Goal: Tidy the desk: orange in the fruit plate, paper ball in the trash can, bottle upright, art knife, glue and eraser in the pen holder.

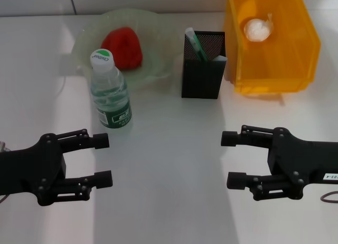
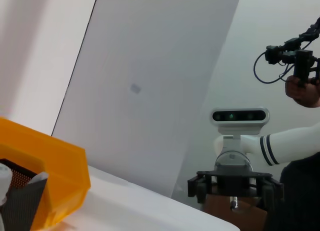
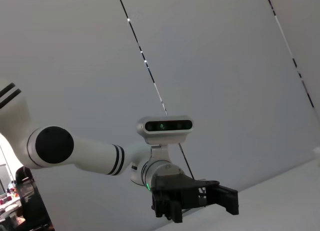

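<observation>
Orange (image 1: 122,47) sits inside the fruit plate (image 1: 153,69), the pale-green scalloped bowl at the far left of the white counter (image 1: 174,170). Just in front of the plate the bottle (image 1: 110,91) stands upright, white cap on top, green label low on its side. To its right the pen holder (image 1: 203,72), a black mesh cup, stands with a green-and-white item (image 1: 196,45) poking out of its top; what else lies inside cannot be made out. Further right is the trash can (image 1: 274,69), a yellow-orange bin touching or nearly touching the pen holder's corner, and the paper ball (image 1: 257,29) rests on its floor.

Both arms are raised at the near edge, well apart from all of these. The left tool (image 1: 103,159) has its two fingers spread wide and grips nothing. The right tool (image 1: 232,159) mirrors it, fingers parted and empty. Across the gap, the right tool (image 2: 234,188) appears in the left wrist view, and the left tool (image 3: 200,198) in the right wrist view.
</observation>
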Robot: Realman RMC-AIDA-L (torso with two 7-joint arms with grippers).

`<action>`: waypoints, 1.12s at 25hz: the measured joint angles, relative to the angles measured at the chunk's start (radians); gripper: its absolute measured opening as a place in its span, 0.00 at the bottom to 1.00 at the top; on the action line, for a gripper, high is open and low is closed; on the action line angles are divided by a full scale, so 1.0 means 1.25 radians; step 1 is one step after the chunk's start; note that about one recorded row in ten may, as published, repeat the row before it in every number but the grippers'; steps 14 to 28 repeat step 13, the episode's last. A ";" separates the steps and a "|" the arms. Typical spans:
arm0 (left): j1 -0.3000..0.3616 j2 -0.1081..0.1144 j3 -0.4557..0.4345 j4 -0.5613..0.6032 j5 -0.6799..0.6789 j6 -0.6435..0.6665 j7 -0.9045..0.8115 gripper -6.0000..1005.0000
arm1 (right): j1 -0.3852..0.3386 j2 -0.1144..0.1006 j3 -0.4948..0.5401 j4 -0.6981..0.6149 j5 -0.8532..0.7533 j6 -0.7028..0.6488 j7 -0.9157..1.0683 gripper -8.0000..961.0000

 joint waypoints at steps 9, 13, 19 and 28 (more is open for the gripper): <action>0.011 -0.001 0.000 -0.001 0.008 0.001 -0.001 0.79 | 0.019 0.003 -0.004 0.019 -0.008 0.004 -0.010 0.86; 0.011 -0.002 0.000 0.000 0.009 0.001 -0.001 0.79 | 0.027 0.005 -0.005 0.030 -0.009 0.003 -0.011 0.86; 0.011 -0.002 0.000 0.000 0.009 0.001 -0.001 0.79 | 0.027 0.005 -0.005 0.030 -0.009 0.003 -0.011 0.86; 0.011 -0.002 0.000 0.000 0.009 0.001 -0.001 0.79 | 0.027 0.005 -0.005 0.030 -0.009 0.003 -0.011 0.86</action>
